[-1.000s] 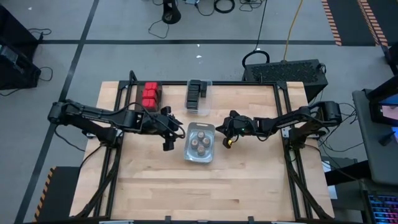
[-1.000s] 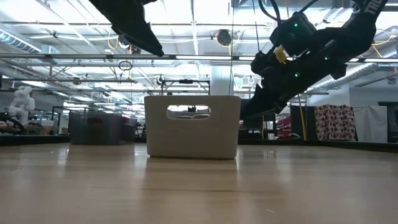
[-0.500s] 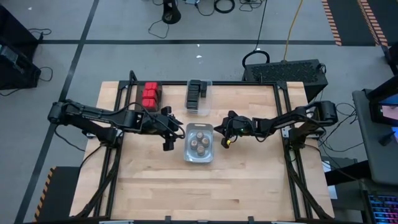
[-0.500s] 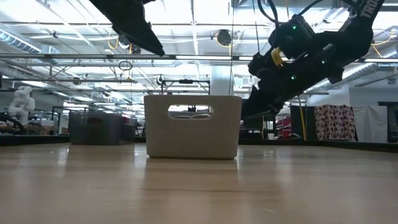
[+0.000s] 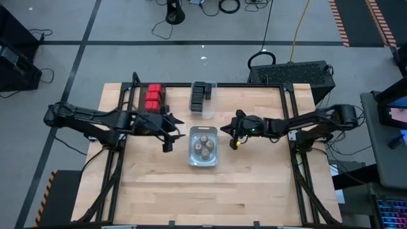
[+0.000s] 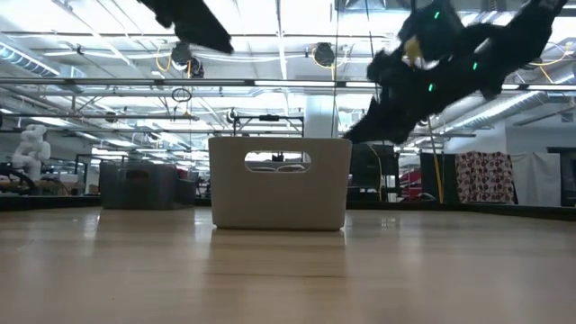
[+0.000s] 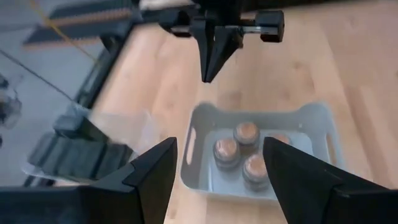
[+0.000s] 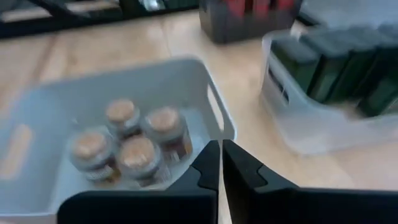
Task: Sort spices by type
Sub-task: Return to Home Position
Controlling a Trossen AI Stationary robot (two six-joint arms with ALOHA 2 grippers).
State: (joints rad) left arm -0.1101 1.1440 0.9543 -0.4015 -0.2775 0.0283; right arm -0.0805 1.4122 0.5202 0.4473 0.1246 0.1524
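Observation:
Several round cork-topped spice jars (image 5: 203,146) stand upright in a white bin (image 5: 194,157) at mid-table; both wrist views show these jars (image 7: 239,152) (image 8: 134,146). Black boxy spices (image 5: 202,95) fill a clear bin at the far edge. Red boxy spices (image 5: 153,97) sit in a dark container to its left. My left gripper (image 5: 177,132) hangs open above the table, left of the white bin (image 7: 323,124). My right gripper (image 5: 226,131) hangs shut to the bin's right, above table level, and its fingers (image 8: 221,165) hold nothing.
The clear bin with the black boxes (image 8: 329,68) and the red boxes' container (image 8: 255,9) stand close together along the far edge. Bare wood (image 5: 203,191) stretches from the white bin to the near edge. In the low view the white bin (image 6: 279,183) stands alone at mid-table.
Both grippers have risen above the table, as the low view shows. The bins and spices have stayed where they were.

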